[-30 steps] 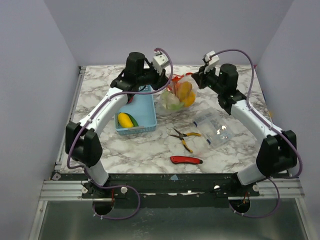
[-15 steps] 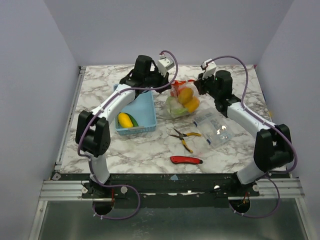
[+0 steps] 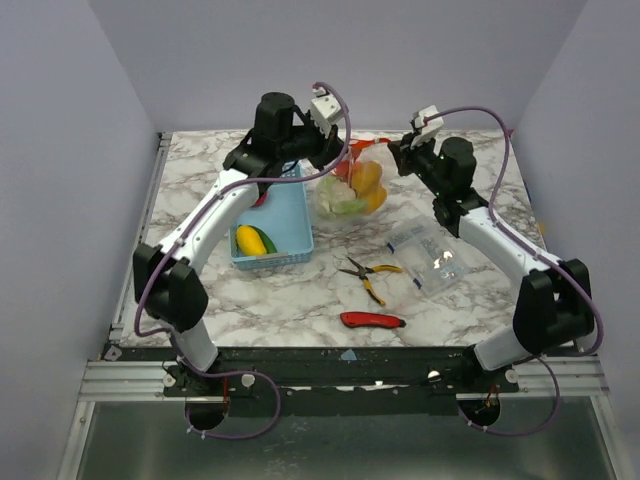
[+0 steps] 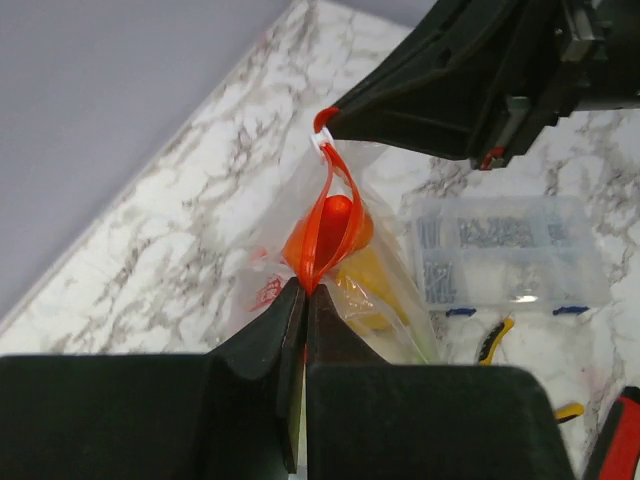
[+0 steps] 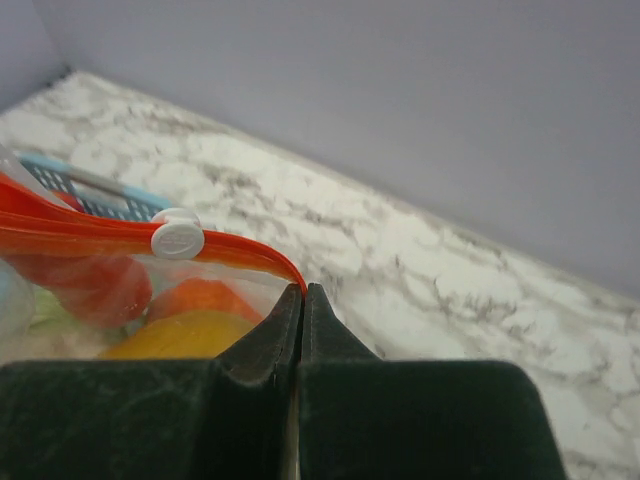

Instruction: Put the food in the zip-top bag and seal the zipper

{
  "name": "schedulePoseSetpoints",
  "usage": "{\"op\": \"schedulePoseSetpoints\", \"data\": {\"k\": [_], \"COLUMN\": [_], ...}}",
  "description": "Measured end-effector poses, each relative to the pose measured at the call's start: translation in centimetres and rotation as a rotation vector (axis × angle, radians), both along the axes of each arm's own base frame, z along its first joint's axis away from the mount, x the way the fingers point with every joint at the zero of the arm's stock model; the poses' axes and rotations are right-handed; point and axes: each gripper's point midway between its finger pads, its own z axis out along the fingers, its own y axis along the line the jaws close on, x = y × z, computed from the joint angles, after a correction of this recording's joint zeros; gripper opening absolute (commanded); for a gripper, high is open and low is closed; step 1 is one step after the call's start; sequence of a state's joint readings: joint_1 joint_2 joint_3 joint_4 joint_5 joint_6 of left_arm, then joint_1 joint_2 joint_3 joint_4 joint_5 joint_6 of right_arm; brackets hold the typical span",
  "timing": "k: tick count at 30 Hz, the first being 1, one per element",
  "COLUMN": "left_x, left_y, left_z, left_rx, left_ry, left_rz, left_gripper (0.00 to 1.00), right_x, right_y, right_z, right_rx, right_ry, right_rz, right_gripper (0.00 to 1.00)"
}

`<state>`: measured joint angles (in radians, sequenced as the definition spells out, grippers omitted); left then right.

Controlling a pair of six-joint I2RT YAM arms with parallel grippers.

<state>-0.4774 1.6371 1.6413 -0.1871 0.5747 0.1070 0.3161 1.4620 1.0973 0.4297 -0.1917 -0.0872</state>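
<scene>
Red-orange plastic, the zipper (image 4: 324, 222), stretches from the tips of the left gripper (image 4: 303, 293) to the tips of the right gripper (image 5: 302, 291). Each gripper is clamped tight on one end of that strip, its jaws pressed together with no gap showing. The zip-top bag (image 3: 344, 196) hangs below and between the two grippers.

Just ahead of the left gripper the strip's two halves bow apart into a narrow loop, so the mouth is not closed there. They meet again at a white slider (image 5: 178, 239), which sits on the strip a short way in from the right gripper's tips.

Below the strip, through the clear plastic in the right wrist view, the food shows as a red piece (image 5: 98, 287), an orange piece (image 5: 207, 297) and a yellow piece (image 5: 178, 342), all inside the bag. Whether the bag's bottom rests on the marble table (image 3: 300, 295) cannot be told.

Beside the left gripper, on its outer side, stands a light blue basket (image 3: 291, 214). One yellow-and-green piece (image 3: 251, 240) lies in the corner of the basket farthest from that gripper.

Nearer the arm bases than the right gripper lies a clear box (image 3: 428, 256) of small parts. Yellow-handled pliers (image 3: 364, 272) lie just beside it, and a red utility knife (image 3: 372, 320) lies nearer the bases than the pliers.
</scene>
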Motion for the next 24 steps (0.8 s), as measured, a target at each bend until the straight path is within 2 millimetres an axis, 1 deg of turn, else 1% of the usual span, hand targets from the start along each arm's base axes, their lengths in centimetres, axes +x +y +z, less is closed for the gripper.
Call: {"op": "schedulePoseSetpoints", "data": {"k": [1, 2, 3, 4, 5, 6, 7, 8, 10, 13, 14, 15, 16, 17, 18, 19, 21, 22, 23, 24], "left_x": [1.2, 2.0, 2.7, 2.8, 2.8, 2.6, 2.5, 2.1, 1.1, -0.2, -0.7, -1.0, -1.1, -1.1, -1.0, -0.5, 0.8, 1.6, 2.2, 2.4], "left_y": [-0.2, -0.3, -0.2, 0.0, 0.3, 0.6, 0.7, 0.7, 0.9, 1.1, 1.1, 1.2, 1.2, 1.3, 1.3, 1.3, 1.4, 1.5, 1.7, 2.0], "left_z": [-1.8, -3.0, -4.9, -6.7, -7.6, -8.0, -7.8, -7.1, -4.6, 0.2, 1.8, 2.5, 3.1, 2.9, 2.5, 1.3, -2.2, -4.5, -6.9, -8.8], "left_rx": [0.033, 0.052, 0.081, 0.109, 0.123, 0.129, 0.125, 0.114, 0.079, 0.012, -0.011, -0.023, -0.036, -0.040, -0.038, -0.026, 0.018, 0.050, 0.085, 0.115], "left_ry": [0.042, 0.069, 0.111, 0.160, 0.190, 0.208, 0.206, 0.198, 0.157, 0.047, 0.010, -0.012, -0.034, -0.043, -0.041, -0.020, 0.058, 0.110, 0.167, 0.215], "left_rz": [0.010, 0.019, 0.031, 0.036, 0.040, 0.042, 0.042, 0.039, 0.034, 0.028, 0.024, 0.023, 0.023, 0.024, 0.028, 0.037, 0.060, 0.080, 0.092, 0.105], "left_gripper": [0.00, 0.00, 0.00, 0.00, 0.00, 0.00, 0.00, 0.00, 0.00, 0.00, 0.00, 0.00, 0.00, 0.00, 0.00, 0.00, 0.00, 0.00, 0.02, 0.11], "right_x": [0.6, 1.1, 1.3, 1.3, 1.1, 1.0, 0.8, 0.5, 0.0, -0.9, -1.1, -1.3, -1.4, -1.5, -1.5, -1.3, -0.7, -0.3, -0.1, -0.1], "right_y": [0.0, 0.0, -0.1, -0.2, -0.2, -0.3, -0.3, -0.4, -0.5, -0.6, -0.5, -0.3, -0.2, -0.1, 0.0, 0.0, 0.1, 0.1, 0.0, 0.0], "right_z": [-1.9, -4.0, -5.6, -6.6, -7.1, -6.6, -5.7, -4.5, -1.3, 3.8, 4.3, 4.8, 5.1, 4.7, 3.6, 2.1, -1.3, -3.0, -4.8, -5.8], "right_rx": [-0.016, -0.034, -0.050, -0.061, -0.068, -0.064, -0.058, -0.049, -0.021, 0.026, 0.031, 0.037, 0.043, 0.047, 0.047, 0.040, 0.018, 0.005, -0.010, -0.018], "right_ry": [0.048, 0.103, 0.149, 0.184, 0.204, 0.197, 0.178, 0.153, 0.083, -0.048, -0.063, -0.081, -0.100, -0.107, -0.097, -0.072, -0.001, 0.043, 0.092, 0.118], "right_rz": [-0.008, -0.018, -0.023, -0.026, -0.025, -0.026, -0.026, -0.026, -0.024, -0.013, -0.007, -0.002, 0.003, 0.009, 0.012, 0.011, 0.005, 0.002, -0.001, -0.001], "right_gripper": [0.00, 0.00, 0.00, 0.00, 0.00, 0.00, 0.00, 0.00, 0.00, 0.00, 0.00, 0.00, 0.00, 0.00, 0.00, 0.00, 0.00, 0.00, 0.00, 0.00]}}
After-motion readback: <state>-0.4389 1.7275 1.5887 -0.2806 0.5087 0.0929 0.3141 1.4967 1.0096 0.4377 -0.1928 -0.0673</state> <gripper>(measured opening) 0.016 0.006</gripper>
